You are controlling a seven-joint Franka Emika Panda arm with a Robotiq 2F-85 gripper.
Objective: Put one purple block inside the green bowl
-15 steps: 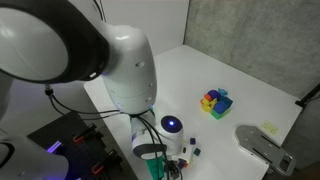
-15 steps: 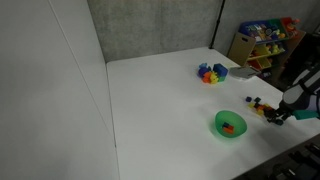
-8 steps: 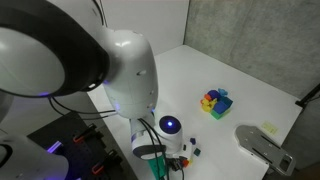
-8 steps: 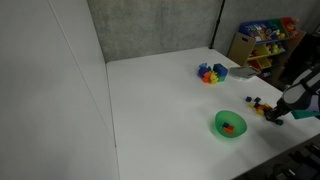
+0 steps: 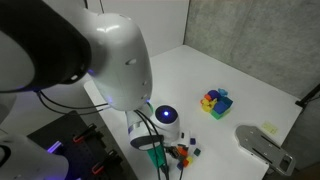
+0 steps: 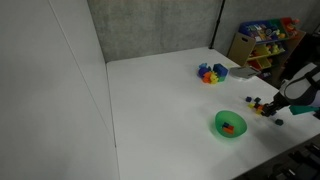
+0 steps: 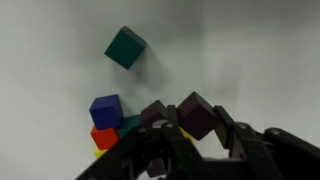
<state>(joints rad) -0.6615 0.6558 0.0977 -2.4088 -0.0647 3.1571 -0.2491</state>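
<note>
Gripper (image 7: 198,130): it comes in from the bottom edge of the wrist view, its dark fingers (image 7: 232,135) standing on either side of a purple block. Whether they press on it or merely flank it cannot be told.
Purple block (image 7: 195,112): sits between the fingertips, at the edge of a small cluster of cubes.
Second purple block (image 7: 153,113): just beside the first one, partly hidden by a finger.
Blue block (image 7: 105,108): in the same cluster, with a red block (image 7: 102,137) touching it from below in the wrist view.
Teal block (image 7: 125,47): alone on the white table (image 6: 160,100), apart from the cluster and turned at an angle.
Green bowl (image 6: 219,125): near the table's front edge, close to the gripper (image 6: 273,112) but apart from it. A small orange piece (image 6: 229,125) lies inside.
Block stack (image 5: 215,102): multicoloured, well apart from the bowl and nearer the grey wall.
Wrist light (image 5: 168,114): a blue glow on the arm just above the gripper.
Shelf (image 6: 262,42): beyond the table's far corner, holding colourful items. Any print on them is too small to read.
</note>
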